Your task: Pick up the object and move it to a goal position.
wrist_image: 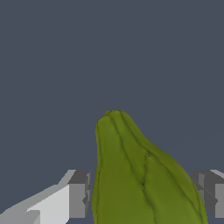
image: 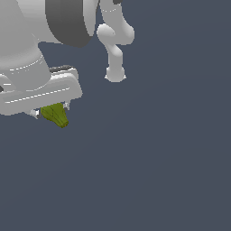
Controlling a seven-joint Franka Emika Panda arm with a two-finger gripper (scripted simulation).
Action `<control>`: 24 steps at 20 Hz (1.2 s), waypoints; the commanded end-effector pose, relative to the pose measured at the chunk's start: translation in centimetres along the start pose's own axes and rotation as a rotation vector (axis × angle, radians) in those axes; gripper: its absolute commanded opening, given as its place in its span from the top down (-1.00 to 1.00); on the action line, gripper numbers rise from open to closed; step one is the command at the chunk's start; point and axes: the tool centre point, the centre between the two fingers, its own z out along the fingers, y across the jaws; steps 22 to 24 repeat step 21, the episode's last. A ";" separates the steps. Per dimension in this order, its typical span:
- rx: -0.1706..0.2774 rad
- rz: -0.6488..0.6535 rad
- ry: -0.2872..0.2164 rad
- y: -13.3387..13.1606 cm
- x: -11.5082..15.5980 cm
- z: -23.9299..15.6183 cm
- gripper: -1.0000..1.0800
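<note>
In the exterior view, your white robot arm [image: 27, 58] filled the upper part toward that view's left, its wide claw [image: 50, 109] pointing downward. Between the two short fingers sat the object [image: 55, 114], a small olive-green lumpy thing shaped like a pear, with its narrower, yellowish end poking out below the fingertips. The claw was clenched on the object. Around it you saw only a plain dark blue-grey background [image: 158, 171]; whether the object touched any surface beneath it could not be told. In the wrist view, the object [wrist_image: 140, 175] rose large between the two grey finger pads [wrist_image: 78, 194], ridged along its length and tapering to a narrow tip. One pad lay just beside each flank.
</note>
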 end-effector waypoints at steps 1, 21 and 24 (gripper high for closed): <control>-0.001 -0.001 0.001 1.1 -0.2 -1.3 1.00; -0.002 0.000 0.001 4.4 -0.5 -4.6 1.00; -0.002 0.000 0.001 4.4 -0.5 -4.6 1.00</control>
